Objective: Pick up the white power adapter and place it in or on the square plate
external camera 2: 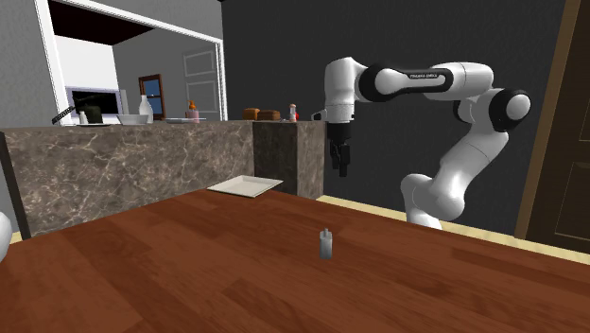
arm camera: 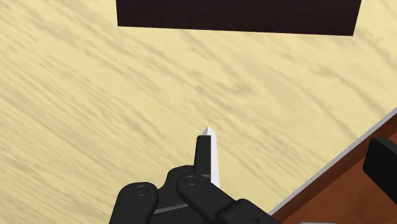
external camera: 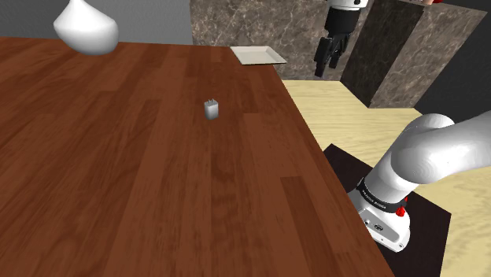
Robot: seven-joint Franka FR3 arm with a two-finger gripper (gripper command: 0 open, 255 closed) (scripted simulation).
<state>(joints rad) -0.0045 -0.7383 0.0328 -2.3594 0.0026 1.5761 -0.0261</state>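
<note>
Planks of dark reddish wood make up the bench (external camera: pixel 118 173), and the power adapter (external camera: pixel 212 109) stands on it out in the open, a small greyish-white block with its prongs pointing up, nothing touching it. The square plate (external camera: pixel 257 54), flat and off-white with a low rim, lies well apart from the adapter at the bench's far edge, close against a grey marbled wall (external camera: pixel 236 24). In the shoulder view the gripper (external camera: pixel 328 67) hangs high at the plate's right, off the side of the bench and in front of a marbled pillar, pointing down. The second exterior view puts it well above the bench, higher than the plate and to that view's right of it. Its black fingers (arm camera: pixel 202 153) are spread, with nothing between them; beneath them the wrist view shows a pale wood floor (arm camera: pixel 95 108), a strip of the bench's edge, and a dark rectangular surface beyond. The white arm (external camera 2: pixel 444 180) rises from its base on the dark stand (external camera: pixel 346 165) at the shoulder view's lower right. A rounded white object (external camera: pixel 86 31) sits at the bench's far corner, on the shoulder view's left, well away from both adapter and plate.
</note>
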